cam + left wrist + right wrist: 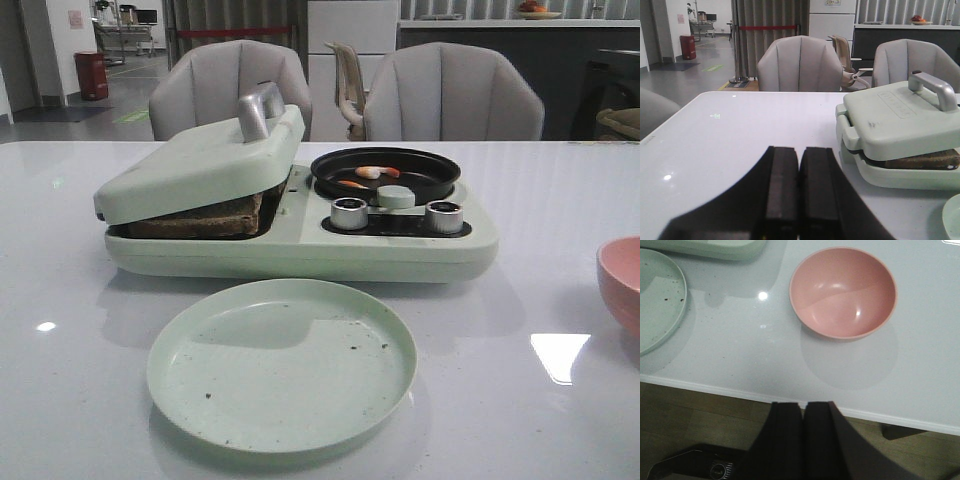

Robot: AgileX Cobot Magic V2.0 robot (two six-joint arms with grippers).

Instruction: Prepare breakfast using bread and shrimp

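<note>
One plate [281,370], one bowl [843,292], two shrimp [368,172], two knobs [349,213]

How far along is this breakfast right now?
Looks done: brown-crusted bread sits under the pale green press lid, and orange-and-white shrimp lie in the round black pan. In hand: nothing; the left gripper and right gripper are shut, empty. Left: serving; the pale green plate holds only crumbs.

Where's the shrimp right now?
In the front view, the small orange-and-white shrimp pieces lie in the round black pan on the pale green breakfast maker's right side, behind its two silver knobs.
</note>
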